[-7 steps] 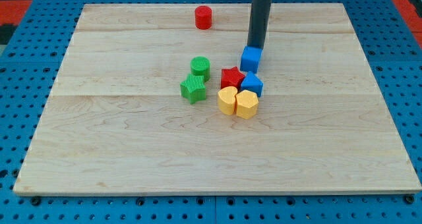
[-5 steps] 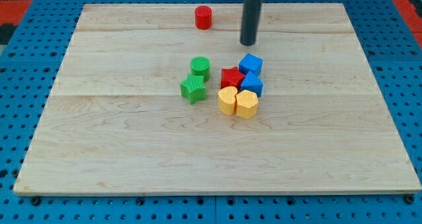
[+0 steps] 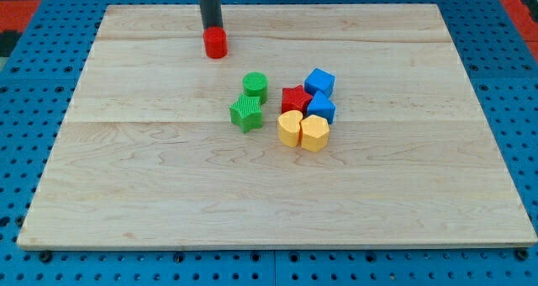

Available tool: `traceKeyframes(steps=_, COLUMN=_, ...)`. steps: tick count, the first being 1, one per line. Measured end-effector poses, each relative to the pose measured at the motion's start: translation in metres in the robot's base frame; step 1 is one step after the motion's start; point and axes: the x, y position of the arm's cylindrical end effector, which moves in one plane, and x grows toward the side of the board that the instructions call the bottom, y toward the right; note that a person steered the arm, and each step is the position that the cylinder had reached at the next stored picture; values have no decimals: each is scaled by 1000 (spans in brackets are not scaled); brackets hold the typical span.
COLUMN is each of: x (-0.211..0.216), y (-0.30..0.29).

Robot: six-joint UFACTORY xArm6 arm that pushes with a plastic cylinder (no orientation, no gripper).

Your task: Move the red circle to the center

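The red circle [image 3: 216, 43] is a small red cylinder near the view's top, left of the board's middle line. My tip [image 3: 211, 29] sits just above it and touches its far side; the dark rod rises out of the view's top. The other blocks lie lower and to the right, apart from the red circle.
A green cylinder [image 3: 255, 86] and a green ribbed block [image 3: 245, 113] stand near the board's middle. To their right a cluster holds a red star [image 3: 295, 98], two blue blocks [image 3: 319, 82] [image 3: 321, 108] and two yellow blocks [image 3: 290, 128] [image 3: 314, 133]. The wooden board [image 3: 126, 193] lies on a blue pegboard.
My tip has swept from beside the upper blue block leftward to the red circle. The red circle has shifted left and down the view. The upper blue block has turned and shifted slightly down the view; the other blocks are unchanged.
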Motion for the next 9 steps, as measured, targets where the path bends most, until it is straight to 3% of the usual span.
traceKeyframes(steps=1, x=22, y=41)
traceKeyframes(steps=4, x=74, y=-67)
traceKeyframes(steps=5, x=120, y=-88)
traceKeyframes(steps=7, x=70, y=19)
traceKeyframes(steps=8, x=69, y=32)
traceKeyframes(steps=9, x=83, y=-6)
